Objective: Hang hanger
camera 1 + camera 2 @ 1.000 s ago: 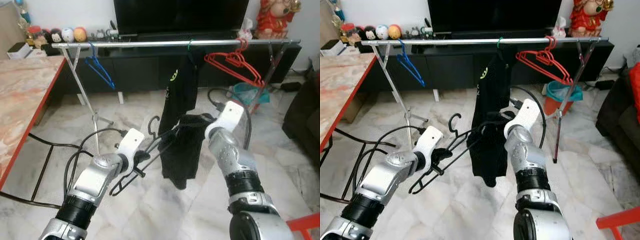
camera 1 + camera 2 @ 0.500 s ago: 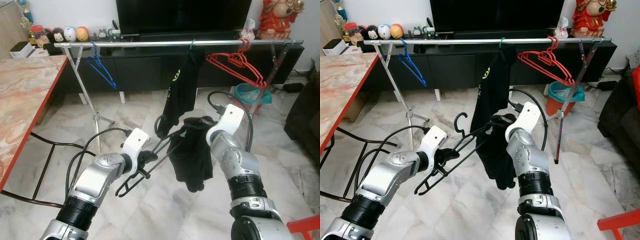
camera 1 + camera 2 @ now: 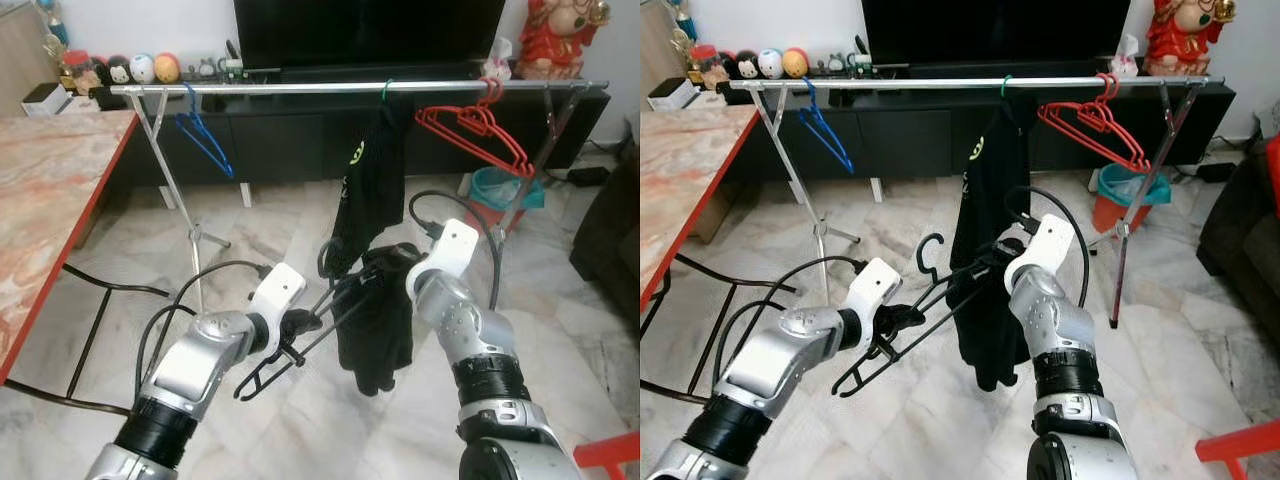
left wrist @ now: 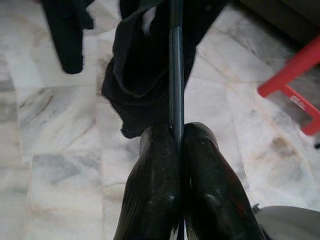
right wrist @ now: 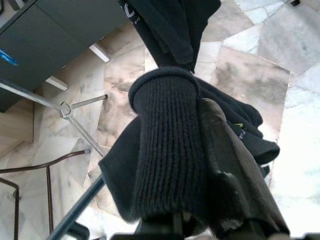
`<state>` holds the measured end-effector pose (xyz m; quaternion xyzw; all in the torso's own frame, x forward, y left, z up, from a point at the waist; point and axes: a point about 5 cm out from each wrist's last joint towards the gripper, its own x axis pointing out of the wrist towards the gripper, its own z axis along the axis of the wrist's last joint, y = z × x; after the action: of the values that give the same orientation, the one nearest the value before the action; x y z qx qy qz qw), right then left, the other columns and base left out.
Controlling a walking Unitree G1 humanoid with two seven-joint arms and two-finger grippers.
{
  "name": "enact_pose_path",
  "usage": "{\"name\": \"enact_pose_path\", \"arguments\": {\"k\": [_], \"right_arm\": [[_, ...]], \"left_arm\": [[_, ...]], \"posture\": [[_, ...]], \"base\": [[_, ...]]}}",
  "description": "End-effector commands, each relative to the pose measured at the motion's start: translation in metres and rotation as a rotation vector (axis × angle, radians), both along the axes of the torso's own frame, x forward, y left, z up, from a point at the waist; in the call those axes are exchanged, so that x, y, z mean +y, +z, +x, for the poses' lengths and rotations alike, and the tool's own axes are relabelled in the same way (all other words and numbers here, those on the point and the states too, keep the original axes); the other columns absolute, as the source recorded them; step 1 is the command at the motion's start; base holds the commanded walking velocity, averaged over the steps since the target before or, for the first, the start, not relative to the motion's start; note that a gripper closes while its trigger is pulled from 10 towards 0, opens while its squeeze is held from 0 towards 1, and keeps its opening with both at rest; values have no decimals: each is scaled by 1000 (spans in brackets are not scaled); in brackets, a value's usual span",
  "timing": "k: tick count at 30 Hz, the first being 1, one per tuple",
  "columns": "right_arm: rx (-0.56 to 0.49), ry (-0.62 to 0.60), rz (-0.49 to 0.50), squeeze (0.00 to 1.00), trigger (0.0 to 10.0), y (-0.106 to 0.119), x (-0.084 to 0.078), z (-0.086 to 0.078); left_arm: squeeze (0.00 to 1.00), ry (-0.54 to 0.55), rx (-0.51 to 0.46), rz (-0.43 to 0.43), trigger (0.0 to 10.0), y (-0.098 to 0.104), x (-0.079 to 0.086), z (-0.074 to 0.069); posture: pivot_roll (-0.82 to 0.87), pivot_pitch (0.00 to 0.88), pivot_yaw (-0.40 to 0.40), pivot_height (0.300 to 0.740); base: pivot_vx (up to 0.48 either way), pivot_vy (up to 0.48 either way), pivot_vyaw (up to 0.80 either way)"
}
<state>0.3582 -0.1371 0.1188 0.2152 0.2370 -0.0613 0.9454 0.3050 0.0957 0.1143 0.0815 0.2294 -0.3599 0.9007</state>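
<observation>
A black wire hanger [image 3: 296, 338] is tilted low in front of me, hook [image 3: 325, 260] uppermost. My left gripper [image 3: 300, 326] is shut on its sloping upper bar, and the left wrist view shows both fingers [image 4: 160, 165] pinching the bar [image 4: 175, 85]. A black garment [image 3: 378, 322] droops over the hanger's far end. My right gripper [image 3: 390, 262] is shut on that garment; the right wrist view shows cloth [image 5: 167, 150] wrapped over one finger beside the other finger [image 5: 230, 170]. Behind stands the silver clothes rail [image 3: 300, 88].
On the rail hang a blue hanger [image 3: 205, 140], a black shirt [image 3: 368, 185] on a green hook, and red hangers [image 3: 475, 128]. A marble-topped table [image 3: 50, 190] stands to the left, cables lie on the floor, and a teal bin [image 3: 495, 185] sits at right.
My left arm has carried the hanger slightly right, toward the garment. The right wrist has dropped a little and drawn in, so the garment hangs closer to the hanger.
</observation>
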Motion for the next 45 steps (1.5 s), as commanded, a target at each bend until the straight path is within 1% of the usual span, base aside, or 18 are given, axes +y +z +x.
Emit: {"name": "enact_pose_path", "arguments": {"k": [1,3,5,6,7,9,13,16,22,24,27,32,34,38,39,42,43,45], "right_arm": [[-38,15,17,0,10000,10,2,1],[-38,23,25,0,10000,10,2,-1],[-38,35,34,0,10000,9,3,-3],[-36,47,36,0,10000,8,4,-4],[-29,47,27,0,10000,5,1,-6],[-18,32,16,0,10000,1,-3,-7],[-25,-3,15,0,10000,2,-9,-5],[-32,-6,9,0,10000,4,-11,-3],[-50,3,20,0,10000,10,-6,0],[-54,24,32,0,10000,11,-1,0],[-53,50,47,0,10000,12,4,-1],[-36,101,41,0,10000,11,10,-6],[-31,98,39,0,10000,10,9,-8],[-25,74,23,0,10000,10,3,-15],[-18,53,17,0,10000,9,0,-18],[-11,39,21,0,10000,7,-4,-20],[-12,36,20,0,10000,8,-5,-21],[-15,33,20,0,10000,10,-5,-22]], "left_arm": [[0,47,-45,8,10000,9,3,8],[0,75,-45,9,10000,9,4,11],[0,53,-38,-5,10000,9,3,9],[0,16,-26,-31,10000,10,0,6],[0,-56,-17,-46,10000,12,-4,0],[0,-125,-12,-34,10000,11,-6,-6],[0,-203,15,-38,10000,10,-5,-15],[0,-226,16,-30,10000,10,-5,-17],[0,-208,9,-29,10000,12,-5,-15],[0,-201,6,-24,10000,12,-5,-14],[0,-191,7,-23,10000,11,-4,-12],[0,-162,9,0,10000,9,-4,-9],[0,-152,16,10,10000,7,-3,-8],[0,-95,36,64,10000,2,1,-5],[0,-71,41,77,10000,1,4,-3],[0,-11,48,103,10000,-2,9,1],[0,27,51,123,10000,-3,12,4],[0,47,55,136,10000,-4,14,6]], "posture": [[60,0,0,740],[60,0,1,740],[60,0,1,740],[56,0,2,740],[56,0,3,740],[59,0,2,740],[60,0,3,740],[61,0,4,740],[66,0,2,740],[66,0,5,740],[63,0,6,740],[63,0,4,740],[61,0,3,740],[58,0,5,740],[57,0,5,740],[59,0,5,740],[57,0,6,740],[57,0,6,740]], "base": [[0,0,0],[0,0,0],[0,0,0],[0,0,0],[0,0,0],[0,0,0],[0,0,0],[0,0,0],[0,0,0],[0,0,0],[0,0,0],[0,0,0],[0,0,0],[0,0,0],[0,0,0],[0,0,0],[0,0,0],[0,0,0]]}}
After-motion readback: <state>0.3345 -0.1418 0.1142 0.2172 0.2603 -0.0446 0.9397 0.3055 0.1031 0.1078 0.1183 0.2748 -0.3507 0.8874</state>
